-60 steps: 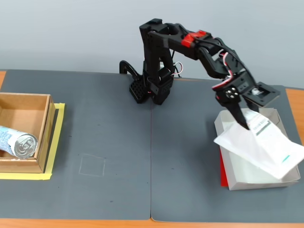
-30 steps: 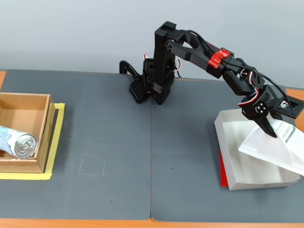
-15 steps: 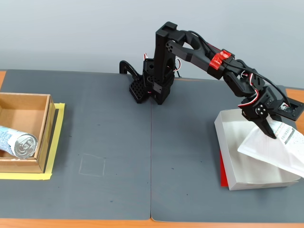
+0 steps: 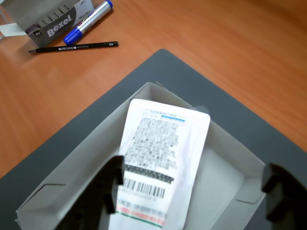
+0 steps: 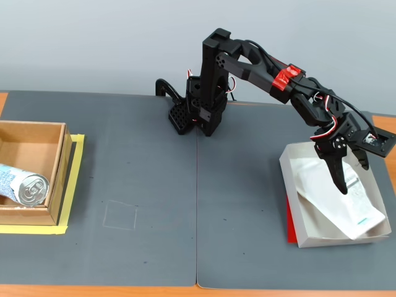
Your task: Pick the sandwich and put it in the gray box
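The sandwich (image 4: 163, 158) is a flat white wrapped package with a printed label and barcode. It lies inside the gray box (image 4: 230, 143), tilted, with one end resting up on a wall. It also shows in the fixed view (image 5: 331, 201), inside the gray box (image 5: 289, 198) at the right of the mat. My gripper (image 4: 192, 179) hangs just above the package with its jaws spread wide, one black finger on each side and nothing between them. In the fixed view the gripper (image 5: 350, 170) points down over the box.
A brown cardboard box (image 5: 34, 133) holding a silver can (image 5: 21, 185) stands at the left on yellow tape. A red sheet (image 5: 289, 223) pokes out under the gray box. On the wooden table beyond the mat lie a Bexel carton (image 4: 48, 21), a blue marker (image 4: 88, 21) and a black pencil (image 4: 74, 47).
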Controlling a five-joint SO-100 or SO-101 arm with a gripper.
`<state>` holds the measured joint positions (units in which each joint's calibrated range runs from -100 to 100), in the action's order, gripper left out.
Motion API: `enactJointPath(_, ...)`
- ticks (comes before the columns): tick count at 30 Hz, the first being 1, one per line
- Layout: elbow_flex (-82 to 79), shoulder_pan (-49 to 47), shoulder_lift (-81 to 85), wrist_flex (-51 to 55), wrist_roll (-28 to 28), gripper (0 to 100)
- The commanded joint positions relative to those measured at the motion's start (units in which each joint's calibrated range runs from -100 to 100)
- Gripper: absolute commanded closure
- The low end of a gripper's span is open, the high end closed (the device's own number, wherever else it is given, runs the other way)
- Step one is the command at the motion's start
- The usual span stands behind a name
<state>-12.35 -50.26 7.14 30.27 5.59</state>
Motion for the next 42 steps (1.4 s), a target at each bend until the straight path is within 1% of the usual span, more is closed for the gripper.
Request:
enactJointPath(1, 2.35, 0.61, 0.20, -0.32, -0.25, 68)
enactJointPath(8, 2.08, 0.84, 0.88, -0.23, -0.30, 68)
enactJointPath(10, 1.99, 1.51, 1.04, -0.15, -0.30, 72)
enactJointPath(15, 2.71, 3.07, 1.21, 2.37, -0.30, 84)
enactJointPath(23, 1.36, 7.03, 5.45, 2.63, -0.30, 98)
enactJointPath(32, -3.89, 15.08, 13.08, 2.63, -0.30, 98)
enactJointPath(42, -18.09, 29.93, 27.58, 2.63, -0.30, 98)
